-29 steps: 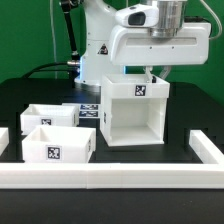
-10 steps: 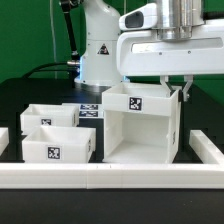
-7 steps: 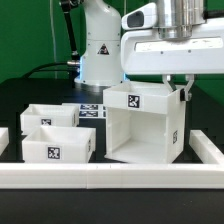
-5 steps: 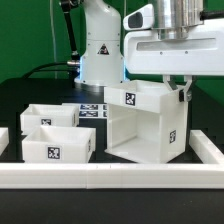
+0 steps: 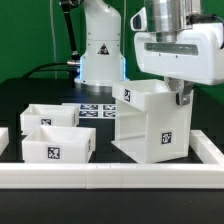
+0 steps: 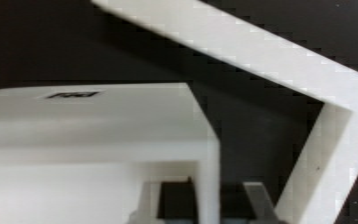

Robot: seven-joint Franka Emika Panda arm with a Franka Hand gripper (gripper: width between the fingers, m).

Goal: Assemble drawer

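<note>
Exterior view, from its left to its right. A black table stands before a green backdrop. A long white rail runs along the table's near edge, and a second rail closes off the exterior view's right. The arm's white base rises behind the middle of the table.

At the exterior view's left lie two shallow white trays, both open side up. The rear tray sits just behind the front tray, which shows a square tag on its near wall. Behind them, towards the middle, the marker board lies flat on the table.

Right of the trays and apart from them stands the shell, turned with one corner towards the camera. Its open side faces the exterior view's left. One tag shows on its top panel, another on its right wall. Whether its underside rests fully on the table cannot be told.

The gripper comes down on the shell's upper right edge. In the wrist view the two dark fingers flank a thin white wall of the shell — pressed together on it, one finger on each side. A tag shows on the white panel beyond. A white bar with a corner bend crosses the dark table further off, and it is the near rail meeting the rail at the exterior view's right.
</note>
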